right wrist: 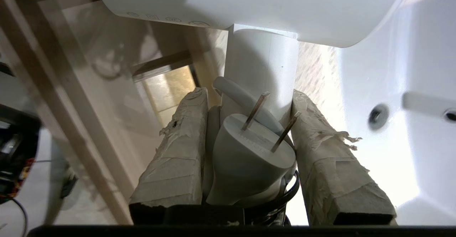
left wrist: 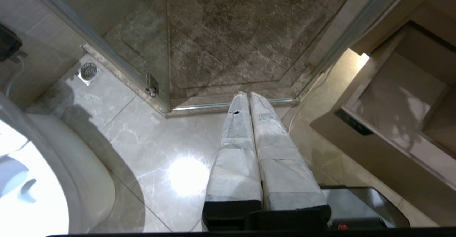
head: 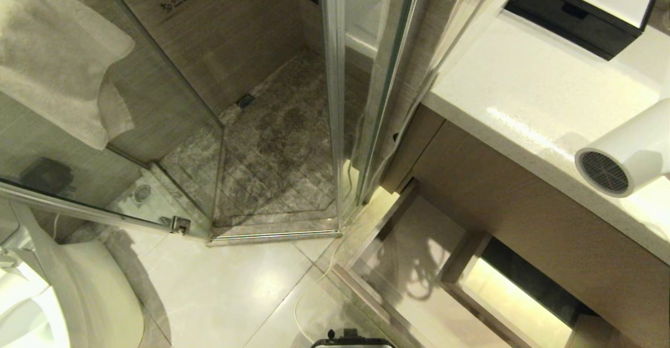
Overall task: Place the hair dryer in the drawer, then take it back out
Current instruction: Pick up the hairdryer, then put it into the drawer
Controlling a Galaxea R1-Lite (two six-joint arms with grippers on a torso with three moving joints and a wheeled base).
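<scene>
The white hair dryer point(head: 628, 154) hangs at the right edge of the head view, over the countertop's front edge, with its dark mesh grille facing out. My right gripper point(right wrist: 249, 94) is shut on its handle point(right wrist: 262, 62), below the barrel point(right wrist: 249, 5). The plug point(right wrist: 249, 155) and coiled cord are wedged between the taped fingers point(right wrist: 178, 151). The drawer point(head: 408, 264) stands pulled out below the counter, tan, with a rectangular cutout point(head: 513, 301) in its floor. It also shows in the right wrist view point(right wrist: 107, 69). My left gripper point(left wrist: 248, 95) is shut and parked, pointing down at the floor tiles.
A white countertop point(head: 523, 91) carries a black box point(head: 581, 8) at the back. The white sink basin point(right wrist: 392, 87) lies beside the dryer. A glass shower enclosure point(head: 335, 102) stands to the left, with a towel point(head: 57, 49) over it, and a toilet point(head: 52, 295) is at the lower left.
</scene>
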